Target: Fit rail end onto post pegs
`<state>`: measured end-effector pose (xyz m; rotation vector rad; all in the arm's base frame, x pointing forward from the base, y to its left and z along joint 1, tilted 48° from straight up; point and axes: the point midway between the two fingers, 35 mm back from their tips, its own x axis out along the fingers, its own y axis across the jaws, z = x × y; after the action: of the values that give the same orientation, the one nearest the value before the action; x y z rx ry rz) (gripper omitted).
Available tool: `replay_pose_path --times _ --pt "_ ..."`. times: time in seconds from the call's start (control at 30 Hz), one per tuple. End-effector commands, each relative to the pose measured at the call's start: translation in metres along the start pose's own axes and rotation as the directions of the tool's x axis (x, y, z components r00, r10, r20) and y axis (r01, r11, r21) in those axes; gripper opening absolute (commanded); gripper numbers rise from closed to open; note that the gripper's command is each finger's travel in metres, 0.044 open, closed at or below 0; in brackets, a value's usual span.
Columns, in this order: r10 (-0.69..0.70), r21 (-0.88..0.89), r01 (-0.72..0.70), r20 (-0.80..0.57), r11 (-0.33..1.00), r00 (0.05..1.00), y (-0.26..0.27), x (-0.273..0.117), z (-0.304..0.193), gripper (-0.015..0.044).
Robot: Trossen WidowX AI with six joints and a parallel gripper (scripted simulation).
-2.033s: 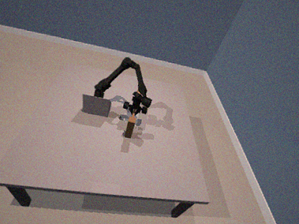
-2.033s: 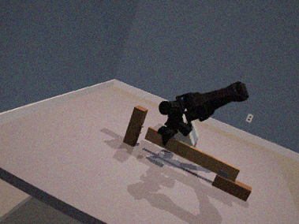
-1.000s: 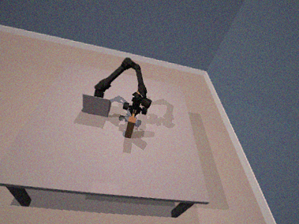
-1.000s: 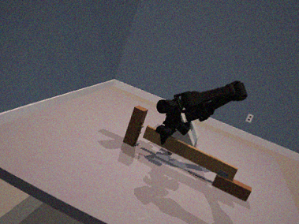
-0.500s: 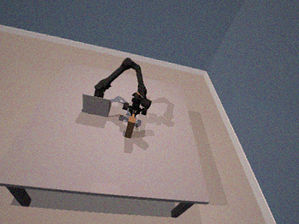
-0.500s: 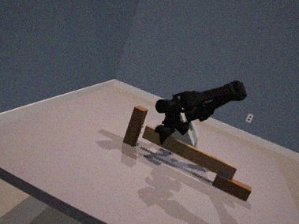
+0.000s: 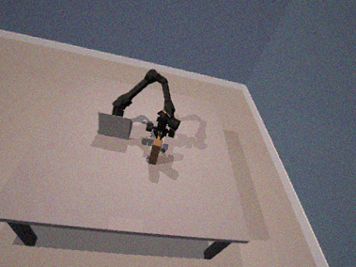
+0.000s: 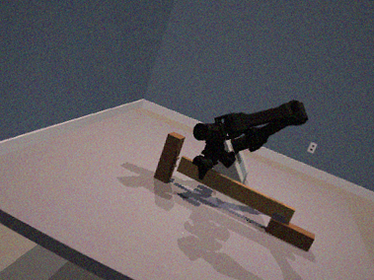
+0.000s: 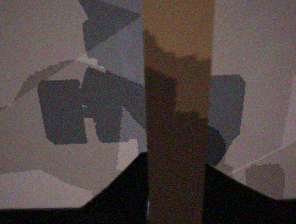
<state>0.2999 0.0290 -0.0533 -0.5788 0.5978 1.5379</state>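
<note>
Long wooden bed rail (image 8: 238, 192), brown and square-edged, runs about level toward your short wooden post (image 8: 169, 156); your black jaws grip its raised end off the surface (image 8: 74, 188).

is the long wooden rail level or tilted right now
About level: the long wooden rail runs from the low footboard block toward the short wooden post, its near end lifted off the table.

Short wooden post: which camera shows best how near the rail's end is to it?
Exterior view. The short upright wooden post stands side-on there, with the raised end of the long wooden rail close beside it, held by the tool. The top view shows everything tiny, the post just a small brown block; the wrist view shows only the rail.
</note>
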Motion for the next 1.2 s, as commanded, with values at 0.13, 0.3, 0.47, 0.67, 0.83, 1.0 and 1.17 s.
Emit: replay_pose_path --times 0.13,0.3,0.47,0.67,0.83,1.0,1.17 --pt "-0.007 -0.003 0.007 -0.001 1.000 1.000 -0.002 -0.002 -0.004 0.0000" --pt "-0.007 -0.003 0.007 -0.002 1.000 1.000 -0.002 -0.002 -0.006 0.0000" --pt "-0.007 -0.003 0.007 -0.002 1.000 1.000 -0.002 -0.001 -0.007 0.0000" --pt "-0.008 -0.003 0.008 -0.002 1.000 1.000 -0.002 -0.001 -0.009 0.0000" --pt "-0.008 -0.003 0.008 -0.002 1.000 1.000 -0.002 -0.002 -0.010 0.0000" --pt "-0.008 -0.003 0.008 -0.002 1.000 1.000 -0.002 -0.002 -0.012 0.0000" --pt "-0.008 -0.003 0.008 -0.002 1.000 1.000 -0.002 -0.003 -0.013 0.0000"
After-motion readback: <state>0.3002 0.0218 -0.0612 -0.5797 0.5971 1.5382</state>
